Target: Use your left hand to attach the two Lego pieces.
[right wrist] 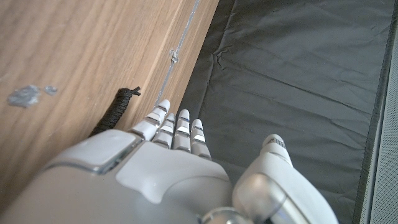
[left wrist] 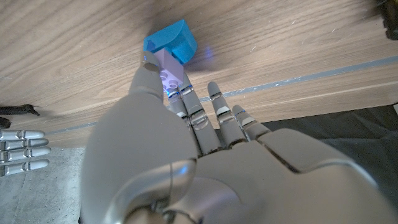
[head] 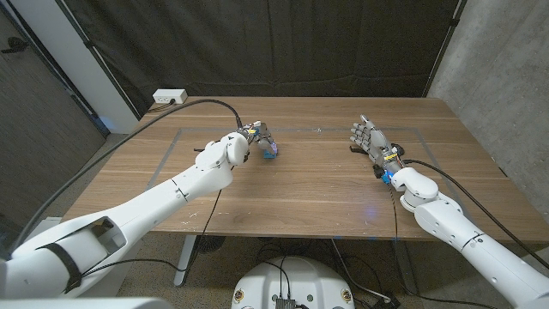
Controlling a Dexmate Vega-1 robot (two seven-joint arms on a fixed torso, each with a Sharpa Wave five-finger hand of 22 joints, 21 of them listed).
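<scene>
— What are you seeing from the head view?

— I am reaching my left hand [head: 243, 146] out over the middle-left of the wooden worktop [head: 309, 184], and its fingers are closed around a pale purple Lego piece, holding it against a blue one that is sitting on the wood. My right hand [head: 374, 142] is waiting well apart on the right side, held on its edge with fingers spread and gripping nothing.

— And from the left wrist?

— My left hand [left wrist: 186, 149] is pinching a pale purple Lego piece [left wrist: 170, 74] between thumb and fingers, and I am holding it against the blue Lego piece [left wrist: 171, 41], which is touching the worktop [left wrist: 280, 50]. I cannot tell whether the two are fully locked together.

— The right wrist?

— My right hand [right wrist: 180, 162] is hanging above the worktop [right wrist: 68, 56], fingers straight and apart, thumb out, nothing in it. A dark braided cord [right wrist: 115, 112] is lying on the wood just beside my fingers.
</scene>
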